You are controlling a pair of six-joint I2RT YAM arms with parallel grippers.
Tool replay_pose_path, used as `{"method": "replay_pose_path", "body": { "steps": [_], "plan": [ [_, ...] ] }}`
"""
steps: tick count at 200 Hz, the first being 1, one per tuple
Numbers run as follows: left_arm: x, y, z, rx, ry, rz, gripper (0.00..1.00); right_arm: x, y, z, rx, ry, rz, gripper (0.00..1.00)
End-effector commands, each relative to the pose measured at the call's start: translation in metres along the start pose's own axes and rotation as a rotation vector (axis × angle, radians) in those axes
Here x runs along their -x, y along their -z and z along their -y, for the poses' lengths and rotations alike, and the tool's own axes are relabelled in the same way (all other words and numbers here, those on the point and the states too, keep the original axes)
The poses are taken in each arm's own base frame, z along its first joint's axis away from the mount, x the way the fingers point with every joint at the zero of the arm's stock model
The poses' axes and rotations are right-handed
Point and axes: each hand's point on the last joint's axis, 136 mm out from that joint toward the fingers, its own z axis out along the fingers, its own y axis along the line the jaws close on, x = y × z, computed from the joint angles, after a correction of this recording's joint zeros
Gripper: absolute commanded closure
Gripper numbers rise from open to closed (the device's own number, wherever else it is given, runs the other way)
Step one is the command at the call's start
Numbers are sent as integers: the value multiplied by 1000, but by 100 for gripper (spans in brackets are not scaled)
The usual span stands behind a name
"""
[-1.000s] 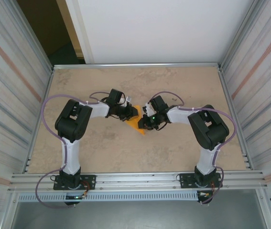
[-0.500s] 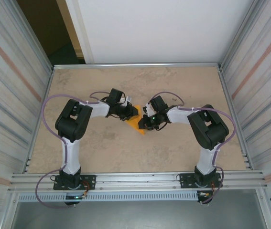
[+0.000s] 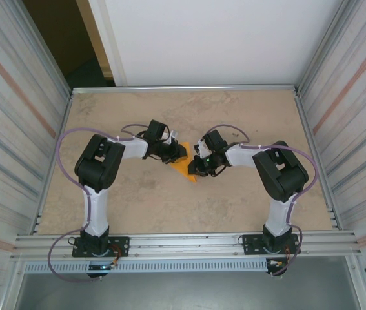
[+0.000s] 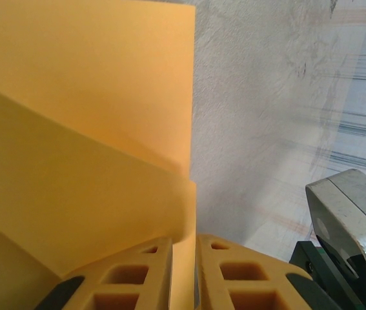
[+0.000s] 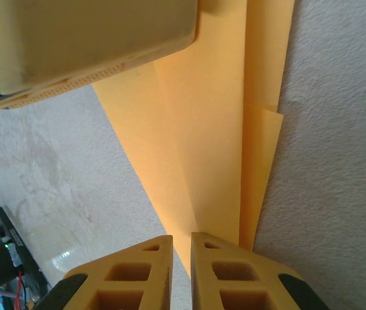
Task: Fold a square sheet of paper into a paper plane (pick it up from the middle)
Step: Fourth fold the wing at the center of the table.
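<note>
Paper plane (image 3: 184, 167), bright orange and only partly folded, lies on the tan speckled table (image 3: 254, 116) a little left of centre, in the gap between the two arms' wrists. From above it reads as a small wedge with its point toward the near edge. Most of it is hidden under the black wrist housings.

In the left wrist view the paper shows as two overlapping flat layers. One straight edge runs down the middle of the picture, and a slanting fold crosses the lower layer. That edge drops straight into the slit between the yellow fingers (image 4: 121, 278) of the left gripper (image 3: 180, 154), which is nearly closed around the paper with a narrow gap showing. A grey metal block (image 4: 350, 219) sits at the lower right, just beside that gripper.

The right wrist view shows the narrow end: long layered flaps (one stepped short at the right side) taper down to a point. The point enters the thin gap between the fingers (image 5: 234, 274) of the right gripper (image 3: 195, 169), which is likewise nearly closed around the paper's tip. At the top left of that view a broad yellow finger (image 5: 86, 39) presses on the far end of the paper.
</note>
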Motion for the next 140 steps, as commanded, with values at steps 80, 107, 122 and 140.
{"method": "replay_pose_path", "body": {
  "steps": [80,107,122,140],
  "plan": [
    [3,-6,0,6,-15,-14,81,-13,-9,20,-38,-28,-54,85],
    [4,-6,-1,19,-21,-14,81,-17,-11,27,-62,-45,-68,87],
    [6,-6,-2,23,-22,-13,81,-20,-11,30,-73,-55,-77,89],
    [9,-4,0,24,-28,-8,81,-22,-11,33,-81,-62,-84,89]
  ]
}}
